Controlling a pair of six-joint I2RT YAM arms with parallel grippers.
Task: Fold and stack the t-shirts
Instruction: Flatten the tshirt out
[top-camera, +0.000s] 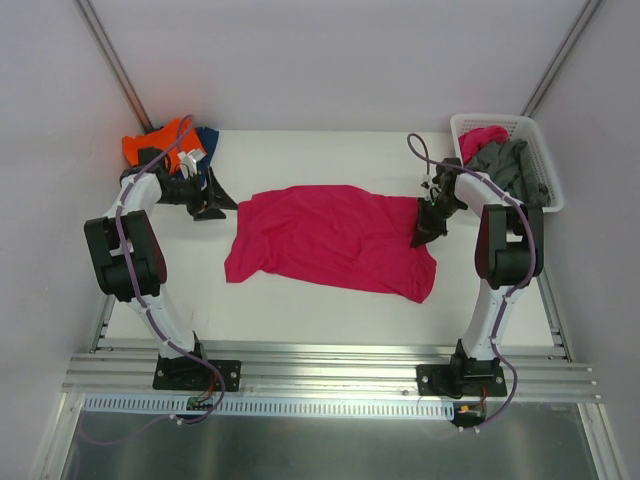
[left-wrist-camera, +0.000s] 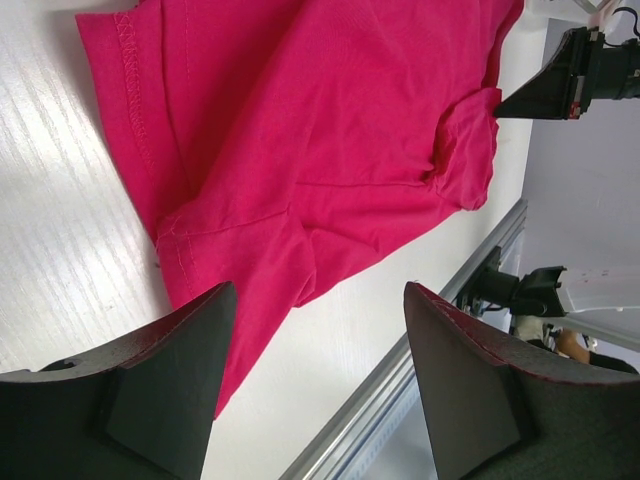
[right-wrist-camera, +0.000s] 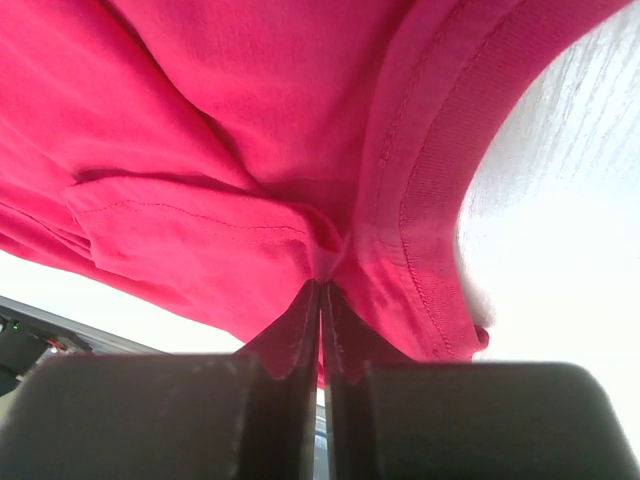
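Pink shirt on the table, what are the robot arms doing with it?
Two robot arms look set to fold the pink t-shirt, which lies spread but rumpled on the white table. The right gripper is pinched shut on the shirt's edge near the collar. The left gripper is open and empty, at the shirt's other end. An orange shirt and a dark blue shirt sit in the far left corner. A white basket at far right holds more clothes.

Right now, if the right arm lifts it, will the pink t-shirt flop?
Probably floppy: the magenta t-shirt lies wrinkled and bunches where the right gripper pinches it. Most would likely drag across the table, with only one edge held.
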